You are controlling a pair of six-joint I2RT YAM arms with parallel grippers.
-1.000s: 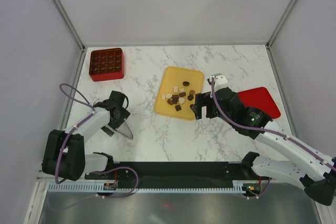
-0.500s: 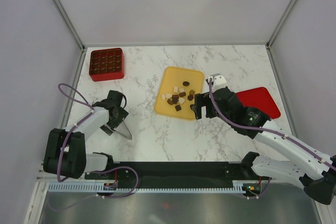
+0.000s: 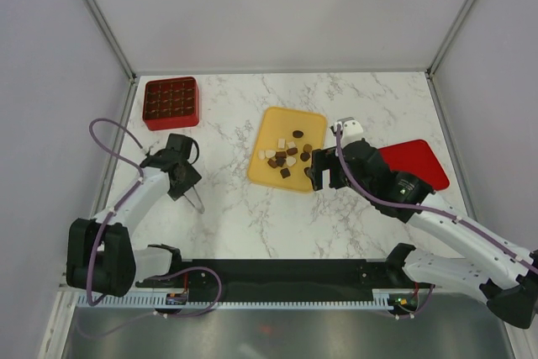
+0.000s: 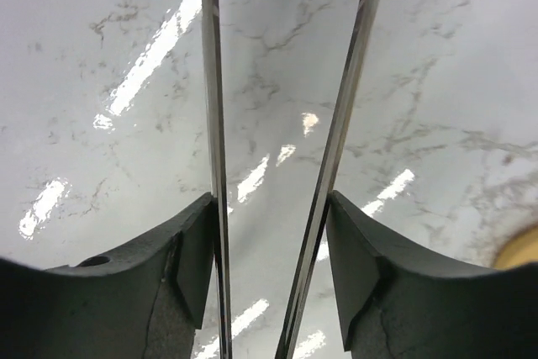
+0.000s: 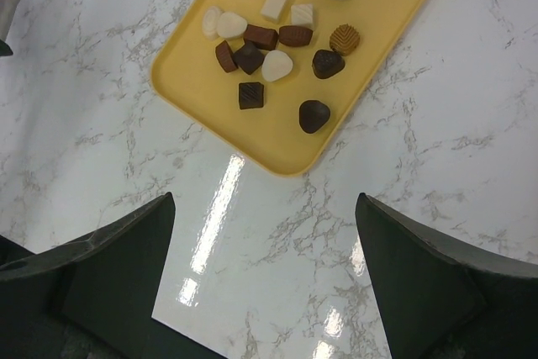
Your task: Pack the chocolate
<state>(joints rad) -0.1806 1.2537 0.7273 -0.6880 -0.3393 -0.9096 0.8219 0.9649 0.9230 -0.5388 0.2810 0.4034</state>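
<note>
Nearest you, your left fingers [image 4: 216, 124] hung over bare marble on the left side, with a pair of long thin metal tongs held between them. Your right fingers [image 5: 109, 283] stood wide apart and empty, above the surface [image 3: 252, 224] and just short of the yellow tray's [image 5: 395, 6] near edge.

The tray lay at the middle of the surface, set at a slight angle. It held all the chocolate [image 5: 249, 57] you could see: about fourteen small pieces, dark brown, lighter brown and cream-white. Most were bunched together near its middle, and a few dark ones sat apart towards its right side and far corner. None lay outside the tray.

To the right of the tray a flat red panel [image 3: 416, 161] lay on the surface, partly hidden behind your right arm. At the far left corner sat the red square box [image 3: 171, 102] with its grid of compartments. They looked dark, and you could not tell from above whether anything was in them.

The surface was white marble with grey veins, glossy under the lights. Pale plain walls closed it in on three sides, with metal posts at the far corners.
</note>
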